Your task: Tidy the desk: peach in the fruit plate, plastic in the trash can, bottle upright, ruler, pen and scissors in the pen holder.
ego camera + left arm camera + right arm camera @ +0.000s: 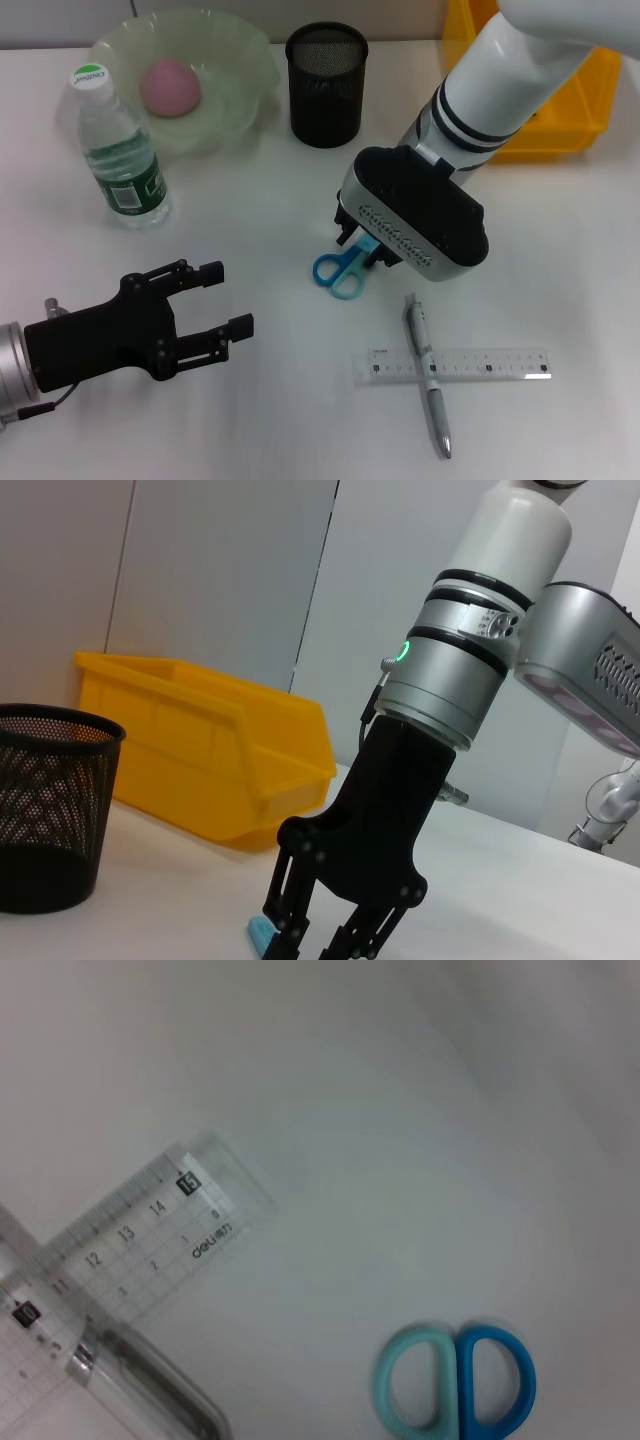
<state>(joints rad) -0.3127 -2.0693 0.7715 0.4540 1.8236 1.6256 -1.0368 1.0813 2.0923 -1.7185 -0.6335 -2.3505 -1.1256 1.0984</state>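
Blue-handled scissors (341, 272) mid-counter sit under the right hand (362, 243), fingers spread astride them; centre the blades before closing.

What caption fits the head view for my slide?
Right gripper is down over the scissors; pen crosses ruler; left gripper waits open.

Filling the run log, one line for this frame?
right gripper: down over scissors | left gripper: open, idle near front | peach: in plate | bottle: upright | pen, ruler: on desk
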